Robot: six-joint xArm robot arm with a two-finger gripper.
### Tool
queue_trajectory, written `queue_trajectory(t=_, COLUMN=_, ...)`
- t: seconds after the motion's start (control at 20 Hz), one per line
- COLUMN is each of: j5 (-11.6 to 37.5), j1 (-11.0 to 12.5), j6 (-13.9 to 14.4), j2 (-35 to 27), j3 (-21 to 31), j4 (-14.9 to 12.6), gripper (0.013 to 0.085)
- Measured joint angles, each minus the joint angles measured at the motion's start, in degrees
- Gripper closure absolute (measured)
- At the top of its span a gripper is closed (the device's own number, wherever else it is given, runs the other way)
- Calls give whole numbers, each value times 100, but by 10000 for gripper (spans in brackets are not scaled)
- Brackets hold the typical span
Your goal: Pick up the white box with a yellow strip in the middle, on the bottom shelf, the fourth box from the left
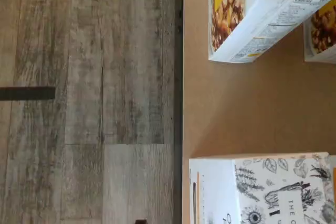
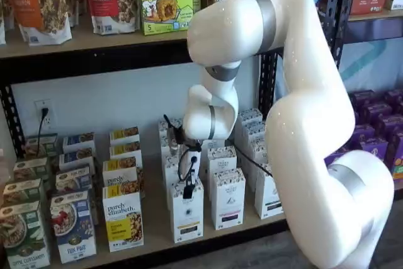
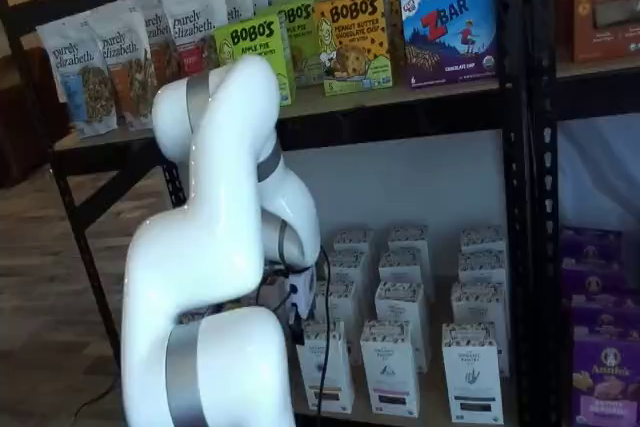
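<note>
I'm hovering the gripper (image 2: 187,188), jaws at widest w/ nothing held, right over the white box (image 2: 187,212) at the bottom shelf (image 2: 157,237) front, w/ purely elizabeth box (image 2: 123,220) just beside — any drift risks clipping it.

White box (image 1: 262,190) cut off by wrist view edge, print on it partly lost. Granola box (image 1: 252,14) cut too. In a shelf view the hand (image 2: 187,184) is a dark shape in front of the white box (image 2: 187,215), fingers not separable. In the other, arm (image 3: 215,277) partly hides the hand, covers bottom shelf (image 3: 430,409) left part.
</note>
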State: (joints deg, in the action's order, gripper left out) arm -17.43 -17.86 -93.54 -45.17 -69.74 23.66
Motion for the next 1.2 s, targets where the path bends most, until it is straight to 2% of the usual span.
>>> queue_trajectory(t=0.2, j5=-19, j1=43, j6=91, j2=-199, j3=-221, j4=-141, gripper=130)
queue_trajectory(t=0.9, j5=-137, j1=217, j6=109, j2=-961, j3=-1088, j4=-333, gripper=130)
queue_trajectory(t=1.2, j5=-246, j1=273, j6=374, j2=-1272, j3=-1512, j4=-666, gripper=130)
